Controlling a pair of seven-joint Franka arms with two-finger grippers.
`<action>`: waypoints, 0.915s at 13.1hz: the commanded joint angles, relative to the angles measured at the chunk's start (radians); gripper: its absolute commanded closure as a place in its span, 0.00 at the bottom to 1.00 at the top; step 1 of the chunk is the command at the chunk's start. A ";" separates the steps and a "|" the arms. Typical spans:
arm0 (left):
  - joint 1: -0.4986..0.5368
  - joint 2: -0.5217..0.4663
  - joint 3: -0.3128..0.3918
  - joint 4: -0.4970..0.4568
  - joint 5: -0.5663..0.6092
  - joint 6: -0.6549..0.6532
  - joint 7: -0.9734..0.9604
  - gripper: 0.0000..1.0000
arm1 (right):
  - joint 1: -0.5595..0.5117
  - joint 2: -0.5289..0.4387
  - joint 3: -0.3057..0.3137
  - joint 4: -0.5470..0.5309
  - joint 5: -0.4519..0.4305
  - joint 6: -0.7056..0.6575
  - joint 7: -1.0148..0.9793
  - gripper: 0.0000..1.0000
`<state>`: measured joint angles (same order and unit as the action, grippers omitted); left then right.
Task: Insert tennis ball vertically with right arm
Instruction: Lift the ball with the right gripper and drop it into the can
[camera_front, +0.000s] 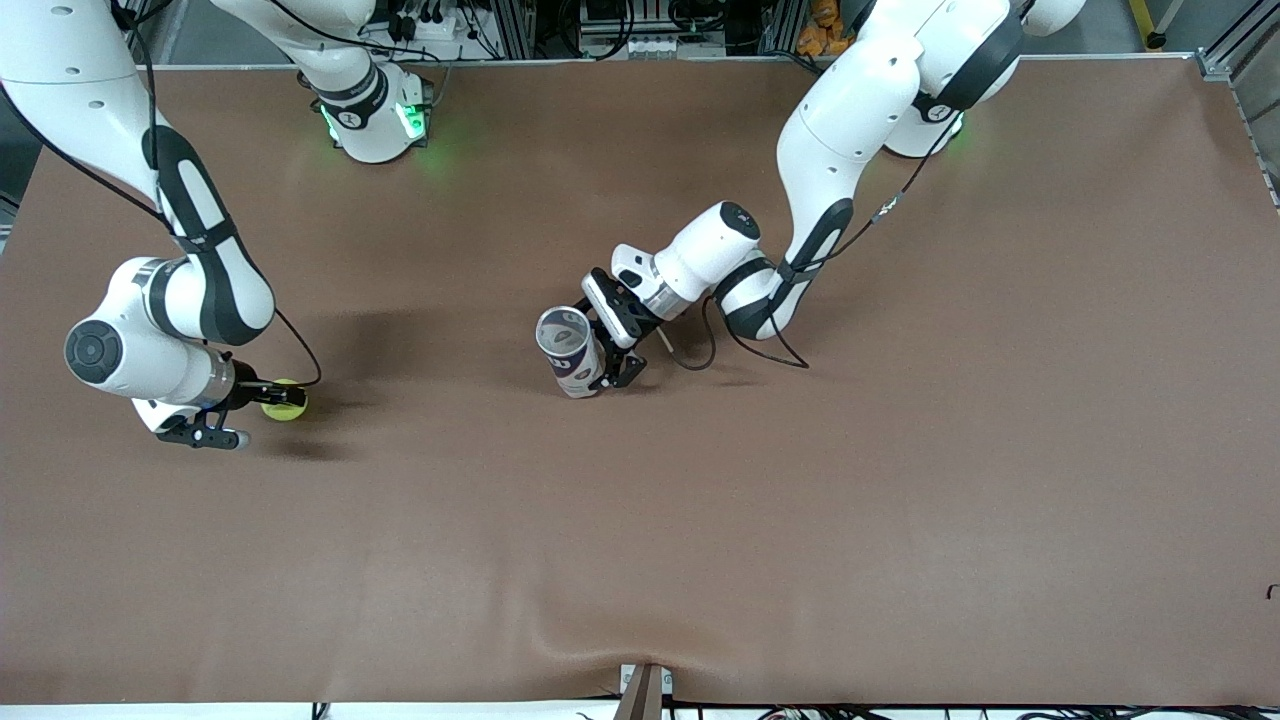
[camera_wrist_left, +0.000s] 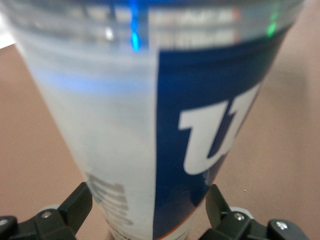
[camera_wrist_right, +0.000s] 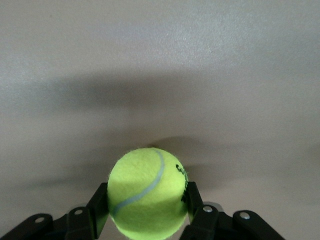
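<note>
Yellow-green felt of the tennis ball (camera_wrist_right: 145, 194) is sitting clenched between the right gripper (camera_front: 262, 400) fingers, low at the right arm's end of the brown surface (camera_front: 900, 480). Mid-surface, the left gripper (camera_front: 612, 362) is straddling the tilted can (camera_front: 568, 350), fingers released. Advice: lift straight, then descend vertically over its mouth.

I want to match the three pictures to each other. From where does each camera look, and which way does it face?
Front view: high across the table, facing both arms' bases; shows both arms.
Left wrist view: on the left arm's wrist, looking past the left gripper at the can between its fingers.
Right wrist view: on the right wrist, looking at the tennis ball in the right gripper.
Shared: the front view also shows the can and the ball.
</note>
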<state>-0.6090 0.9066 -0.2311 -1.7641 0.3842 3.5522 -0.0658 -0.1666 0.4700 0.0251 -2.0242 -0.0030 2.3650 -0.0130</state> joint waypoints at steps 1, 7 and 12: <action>0.012 -0.038 -0.001 -0.035 0.016 0.007 -0.002 0.00 | -0.007 -0.002 0.018 0.007 0.001 -0.004 0.005 0.88; 0.017 -0.048 -0.004 -0.037 0.016 0.005 -0.002 0.00 | 0.166 -0.054 0.042 0.301 0.032 -0.480 0.285 0.97; 0.017 -0.046 -0.004 -0.035 0.018 0.005 -0.002 0.00 | 0.307 -0.057 0.053 0.586 0.145 -0.808 0.588 0.97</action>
<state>-0.6011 0.8863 -0.2323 -1.7717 0.3850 3.5524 -0.0659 0.1026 0.3981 0.0838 -1.5409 0.1054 1.6407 0.4759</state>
